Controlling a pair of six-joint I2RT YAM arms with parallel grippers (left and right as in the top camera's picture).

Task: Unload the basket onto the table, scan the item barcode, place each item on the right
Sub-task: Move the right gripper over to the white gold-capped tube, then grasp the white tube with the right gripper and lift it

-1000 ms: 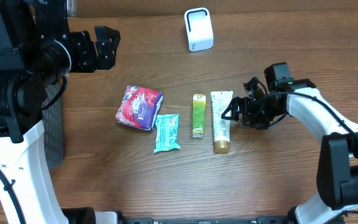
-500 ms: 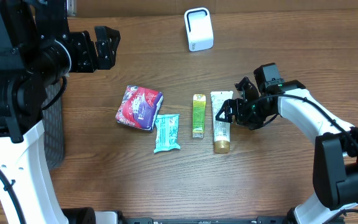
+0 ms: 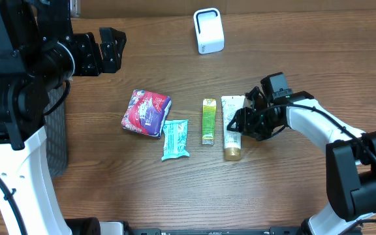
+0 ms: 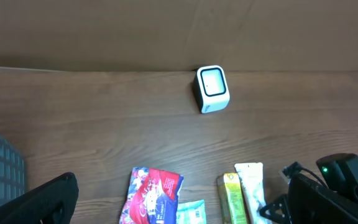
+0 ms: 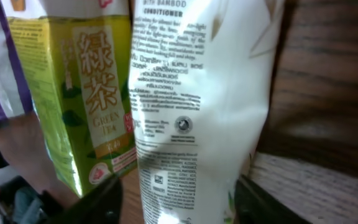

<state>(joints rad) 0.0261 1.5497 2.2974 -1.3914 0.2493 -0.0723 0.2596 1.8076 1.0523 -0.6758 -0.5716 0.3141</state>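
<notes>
Conditioner tube [image 3: 231, 127], white with gold cap, lies flat on counter [image 3: 292, 183], just beside green tea box [image 3: 208, 121], well apart from white scanner [image 3: 208, 31]. Right end effector [image 3: 243, 121] partway open, fingers [image 5: 95, 202] straddling tube; I cannot tell whether pads grip it. Left end effector [image 3: 113, 49] spread wide, empty, hovering far left.

The left hand [image 3: 114, 51] hangs above the desk's far left corner, fingers spread wide. The right hand [image 3: 243, 121] reaches low over mid-desk, fingers partly apart.
</notes>
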